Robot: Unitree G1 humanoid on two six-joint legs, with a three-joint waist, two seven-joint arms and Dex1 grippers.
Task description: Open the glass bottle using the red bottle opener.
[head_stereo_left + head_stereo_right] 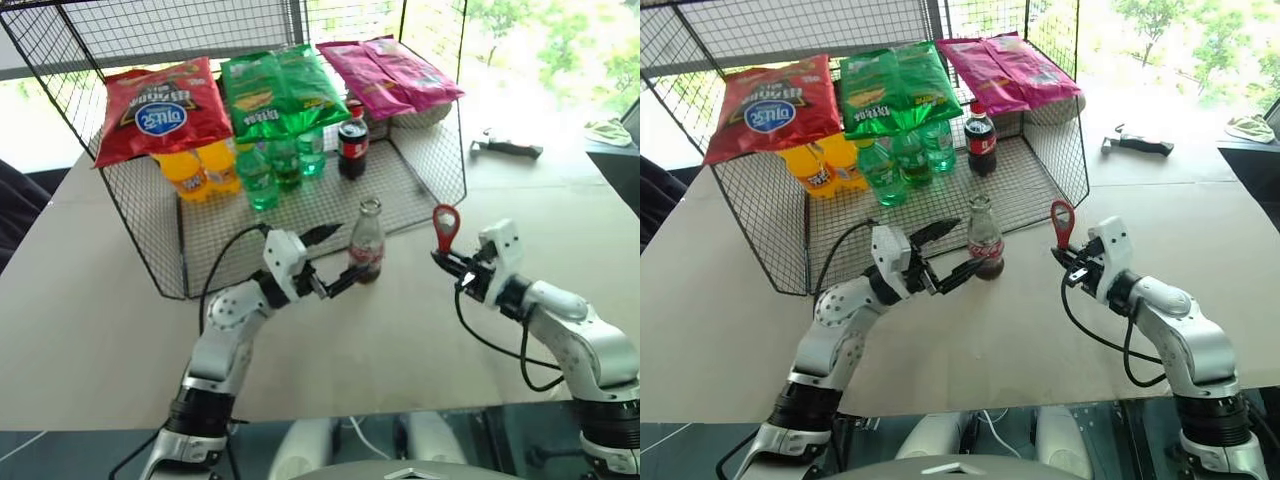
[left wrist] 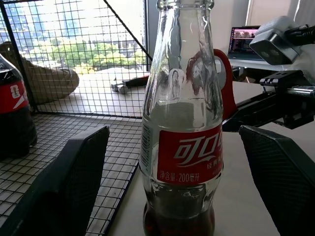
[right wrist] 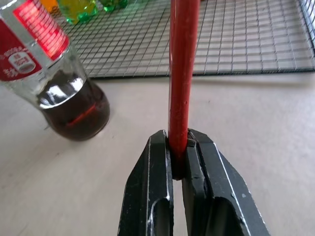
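Observation:
The glass bottle [image 1: 367,243] stands upright on the table at the front edge of the wire basket, with a red label and a little dark cola at its bottom. My left gripper [image 1: 333,259] is open, one finger on either side of the bottle [image 2: 181,128], not touching it. The right gripper [image 1: 447,262] is shut on the handle of the red bottle opener [image 1: 445,226], which points upward with its ring head on top, to the right of the bottle and apart from it. In the right wrist view the opener's handle [image 3: 182,73] rises from between the closed fingers.
The wire basket [image 1: 430,160] holds orange and green plastic bottles [image 1: 262,172], a dark plastic cola bottle [image 1: 352,148] and snack bags [image 1: 160,108] on its back wall. A black tool [image 1: 508,147] lies at the table's far right.

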